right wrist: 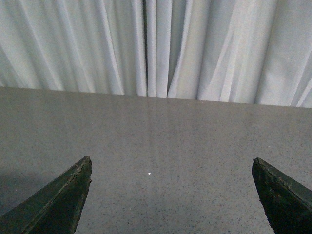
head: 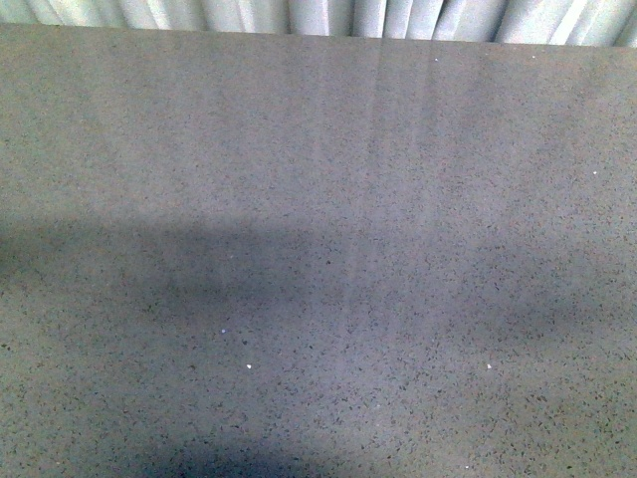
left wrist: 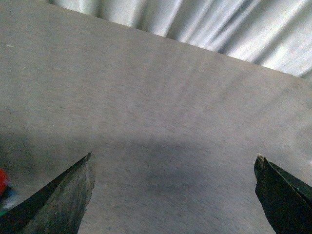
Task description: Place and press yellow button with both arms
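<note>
gaping end effectors (left wrist: 173, 156) (right wrist: 171, 159) over speckled tabletop (head: 318, 199)

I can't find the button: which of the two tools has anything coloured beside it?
The left tool: a blurred red blob shows by one dark finger. The right tool sees only speckled grey table and white curtain.

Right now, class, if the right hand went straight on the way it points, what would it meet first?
Nothing stands in its path: the open right hand looks over bare grey table toward the white curtain. Probably the curtain first, though depth is unclear.
</note>
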